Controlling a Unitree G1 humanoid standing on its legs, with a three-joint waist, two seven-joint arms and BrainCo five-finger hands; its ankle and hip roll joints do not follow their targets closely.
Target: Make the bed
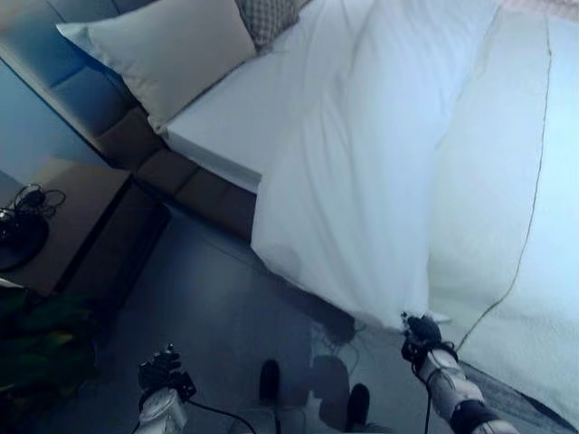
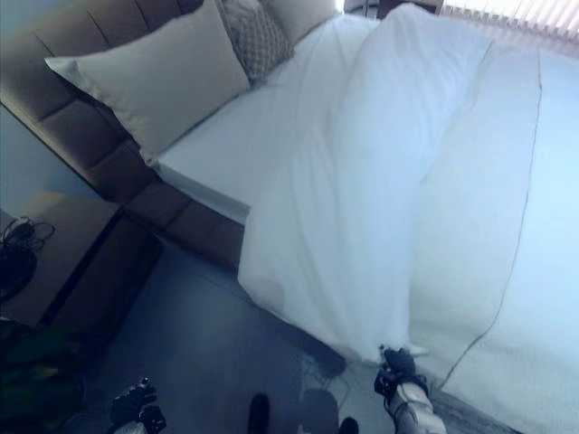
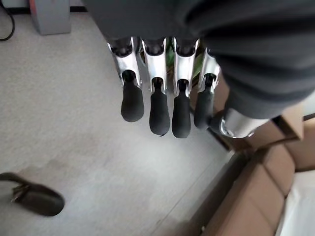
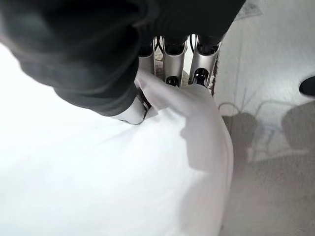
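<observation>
A white duvet point(image 1: 362, 181) lies bunched in long folds across the bed and hangs over its near side. My right hand point(image 1: 422, 337) is low at the duvet's hanging corner, and in the right wrist view its fingers point(image 4: 174, 64) and thumb pinch a fold of the white cloth point(image 4: 167, 98). The bare white sheet point(image 1: 244, 108) shows at the head of the bed, below a cream pillow point(image 1: 172, 50) and a patterned cushion point(image 1: 269, 16). My left hand point(image 1: 160, 371) hangs over the floor with its fingers point(image 3: 160, 105) curled and nothing in them.
A brown padded headboard and bed frame point(image 1: 194, 185) run along the bed's near side. A wooden bedside table point(image 1: 68, 221) with a dark object and a cable stands to the left. A green plant point(image 1: 36, 348) is at the lower left. Grey floor point(image 1: 226, 307) lies between.
</observation>
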